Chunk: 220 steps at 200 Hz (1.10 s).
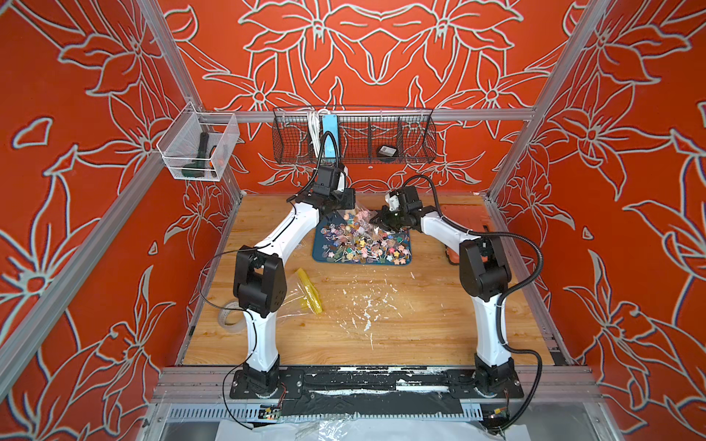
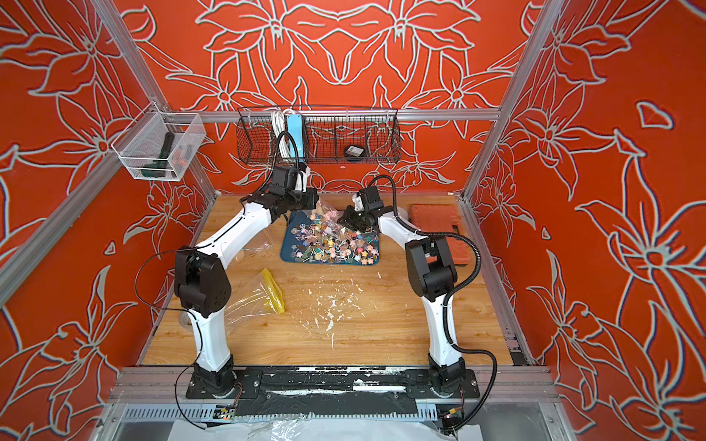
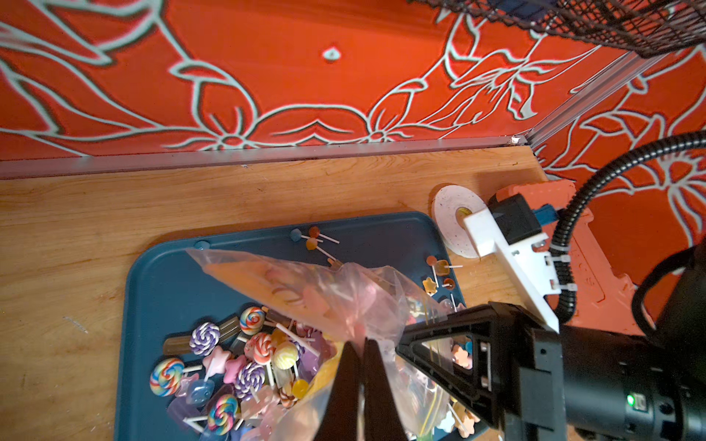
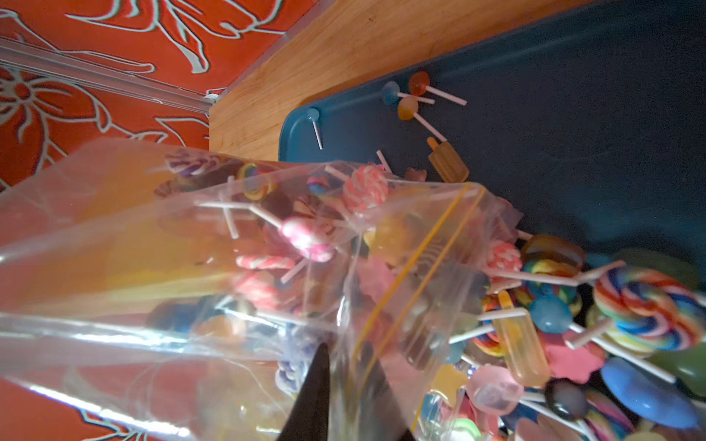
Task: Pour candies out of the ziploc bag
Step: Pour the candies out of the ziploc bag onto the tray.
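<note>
1. Clenched: left gripper (image 3: 357, 345), tips pressed together on a fold of the clear bag (image 3: 305, 290).
2. Less sure: right gripper (image 4: 344, 355), tips on either side of the bag's yellow-lined rim and slightly apart. Hard to tell through the film whether gripping or loose.
3. Bag slung between both grippers above the far part of the blue tray (image 1: 323, 256), both touching it and about equally near.
4. Long axis slanting, with the closed end raised toward the back wall and the mouth down at the heap.
5. Most candies (image 1: 363, 244) heaped on the tray; a good handful lodged inside the bag behind the rim.
6. Likely needed next: raising the closed end higher, or a shake, keeping the mouth over the tray.
7. Surface: worn wooden table (image 1: 382, 328), flecked white, with a second bag (image 1: 305, 292) lying flat near the left arm.
8. Room: orange box (image 2: 439, 225) and tape roll (image 3: 452, 219) near the tray's right side, red flowered walls (image 1: 76, 191) close in, wire basket (image 1: 382, 141) on the back rail.
</note>
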Available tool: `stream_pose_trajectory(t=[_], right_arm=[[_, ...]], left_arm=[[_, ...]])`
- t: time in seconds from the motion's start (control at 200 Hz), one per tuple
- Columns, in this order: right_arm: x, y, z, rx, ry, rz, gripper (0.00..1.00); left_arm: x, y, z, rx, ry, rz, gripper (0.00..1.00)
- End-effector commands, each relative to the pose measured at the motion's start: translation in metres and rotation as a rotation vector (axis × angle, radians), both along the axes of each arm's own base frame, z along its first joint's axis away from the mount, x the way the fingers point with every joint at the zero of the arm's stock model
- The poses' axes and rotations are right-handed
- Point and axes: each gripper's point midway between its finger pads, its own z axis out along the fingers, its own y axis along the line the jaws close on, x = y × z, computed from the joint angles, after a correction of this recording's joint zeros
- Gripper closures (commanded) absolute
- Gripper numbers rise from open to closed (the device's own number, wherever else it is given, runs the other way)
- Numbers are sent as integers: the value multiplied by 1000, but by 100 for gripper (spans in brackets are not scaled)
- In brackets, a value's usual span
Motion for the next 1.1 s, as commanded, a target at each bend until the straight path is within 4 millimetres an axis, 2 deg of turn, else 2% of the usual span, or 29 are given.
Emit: stream_pose_trajectory(t=[0.0,0.395,0.806,1.096], right_arm=[[-7,4,-3,10,24,13,85],[-9,16,-2,28,26,30,89],[-12,35,-12,30,42,56,91],[-13,49,-14,33,47,77,91]], left_arm=[[2,9,72,-25,-175,17,100],[-1,15,82,-1,-197,33,100],[0,24,75,44,-187,67,100],[-1,33,79,87,-199,101,100]])
